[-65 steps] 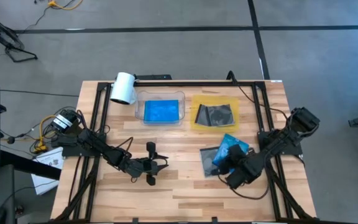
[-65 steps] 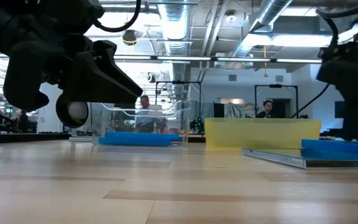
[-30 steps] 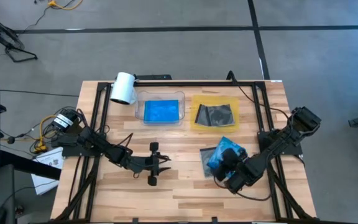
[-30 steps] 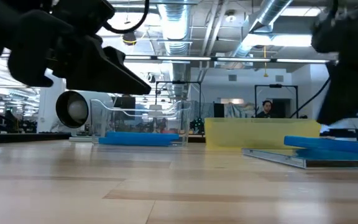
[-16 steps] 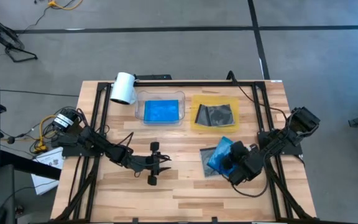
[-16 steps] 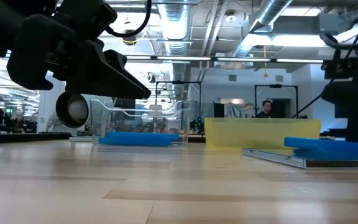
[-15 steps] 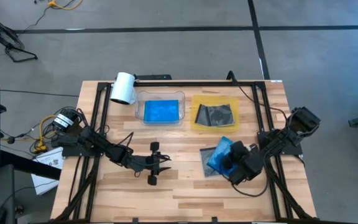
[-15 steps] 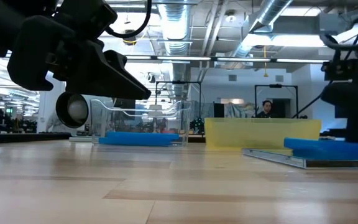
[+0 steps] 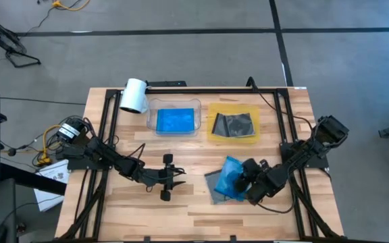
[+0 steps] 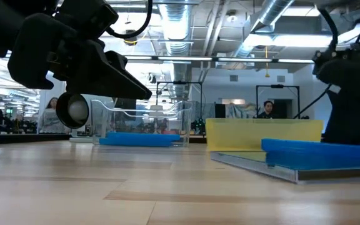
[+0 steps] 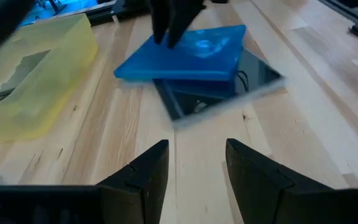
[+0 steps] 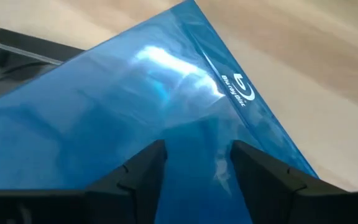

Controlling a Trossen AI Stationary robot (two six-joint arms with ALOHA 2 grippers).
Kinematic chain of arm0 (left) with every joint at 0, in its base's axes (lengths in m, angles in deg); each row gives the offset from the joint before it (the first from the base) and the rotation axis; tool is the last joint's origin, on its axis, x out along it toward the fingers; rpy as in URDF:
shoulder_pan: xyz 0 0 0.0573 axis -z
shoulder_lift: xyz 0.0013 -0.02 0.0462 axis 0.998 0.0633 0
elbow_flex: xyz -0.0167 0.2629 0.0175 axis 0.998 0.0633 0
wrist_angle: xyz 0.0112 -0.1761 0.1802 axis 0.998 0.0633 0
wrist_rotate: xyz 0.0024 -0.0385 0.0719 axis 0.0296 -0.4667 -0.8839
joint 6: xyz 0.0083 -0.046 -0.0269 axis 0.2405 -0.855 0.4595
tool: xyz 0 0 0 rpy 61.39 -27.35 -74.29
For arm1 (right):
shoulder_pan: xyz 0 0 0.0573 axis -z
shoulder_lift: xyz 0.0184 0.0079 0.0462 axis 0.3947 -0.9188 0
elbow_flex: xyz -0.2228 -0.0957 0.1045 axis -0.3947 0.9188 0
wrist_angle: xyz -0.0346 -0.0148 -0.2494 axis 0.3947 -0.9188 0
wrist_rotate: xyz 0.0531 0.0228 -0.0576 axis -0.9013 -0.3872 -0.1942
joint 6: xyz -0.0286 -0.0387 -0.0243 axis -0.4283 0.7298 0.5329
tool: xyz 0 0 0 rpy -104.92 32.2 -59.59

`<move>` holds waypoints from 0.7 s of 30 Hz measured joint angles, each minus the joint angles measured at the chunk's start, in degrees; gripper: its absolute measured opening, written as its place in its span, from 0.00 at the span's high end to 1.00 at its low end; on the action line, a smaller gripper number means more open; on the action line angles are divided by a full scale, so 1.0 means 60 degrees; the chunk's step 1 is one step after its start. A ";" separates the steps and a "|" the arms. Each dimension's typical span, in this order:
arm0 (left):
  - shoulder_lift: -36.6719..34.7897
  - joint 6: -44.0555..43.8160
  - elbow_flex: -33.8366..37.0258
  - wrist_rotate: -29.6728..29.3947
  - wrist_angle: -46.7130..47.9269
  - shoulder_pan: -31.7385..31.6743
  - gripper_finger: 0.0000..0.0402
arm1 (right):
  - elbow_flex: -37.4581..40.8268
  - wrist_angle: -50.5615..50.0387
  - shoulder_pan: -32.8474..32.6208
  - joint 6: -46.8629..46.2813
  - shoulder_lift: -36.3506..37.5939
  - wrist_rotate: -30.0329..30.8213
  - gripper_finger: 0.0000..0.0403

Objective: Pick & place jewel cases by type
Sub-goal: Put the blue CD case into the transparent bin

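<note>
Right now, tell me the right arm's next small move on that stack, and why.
Probably close the jaws on the blue jewel case and lift it. The right gripper sits open at its edge, and the case lies loose on a grey-clear jewel case, outside the clear tray that already holds blue. The left gripper waits mid-table.

Wood table [image 9: 194,206], black frame rails along edges. Clear tray [image 9: 173,120] at far middle; yellow tray [image 9: 234,124] just beside it, to right. White cylinder [image 9: 134,95] lying at far left corner, near clear tray. Cable bundle [image 9: 59,135] off table's left edge. Grey floor [image 9: 181,54] with dark lines. Person [image 10: 268,109] in room behind.
</note>
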 joint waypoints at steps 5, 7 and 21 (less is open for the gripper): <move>0.0000 -0.1244 0.0000 0.1251 -0.0010 -0.0372 0.62 | -0.0104 0.1395 0.0098 0.1480 -0.0029 0.0236 0.53; 0.0000 -0.2232 0.0000 0.2310 -0.0003 -0.0726 0.62 | -0.0104 0.1844 0.0234 0.1910 -0.0037 0.0341 0.53; 0.0000 -0.4897 -0.0081 0.3177 -0.0359 -0.1282 0.62 | -0.0774 0.3078 0.0558 0.6399 -0.0044 0.2312 0.54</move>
